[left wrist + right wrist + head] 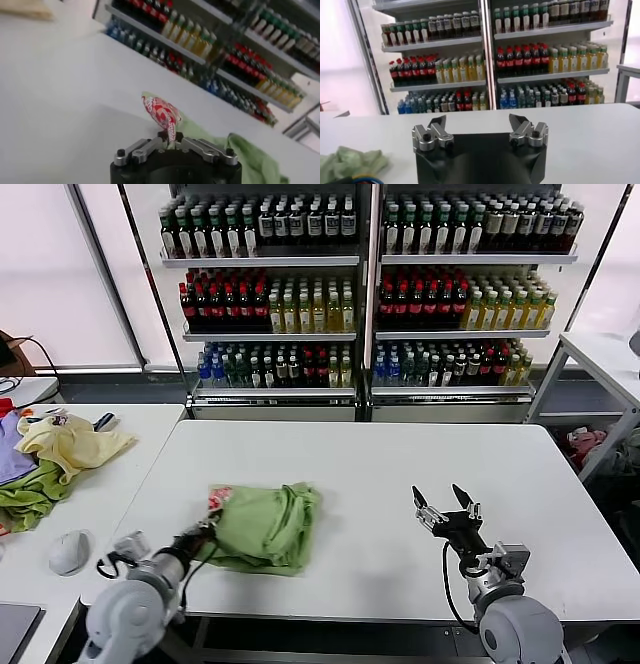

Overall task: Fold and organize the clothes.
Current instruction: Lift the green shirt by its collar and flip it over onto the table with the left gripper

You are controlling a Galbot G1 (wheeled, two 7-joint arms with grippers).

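Note:
The light green shirt (265,526) lies bunched on the white table (400,454), left of centre near the front edge. Its red-and-white printed part (218,499) sticks up at the shirt's left edge. My left gripper (205,529) is shut on that printed fabric; in the left wrist view the cloth (162,115) rises from between the closed jaws of the gripper (171,142). My right gripper (447,506) is open and empty, above the table to the right of the shirt. It shows wide open in the right wrist view (479,130), with the shirt (350,162) off to one side.
A side table (110,484) to the left holds a pale yellow garment (70,444), a darker green cloth (25,499) and a white mouse-like object (68,551). Shelves of bottles (360,294) stand behind the table. A white rack (600,364) stands at the right.

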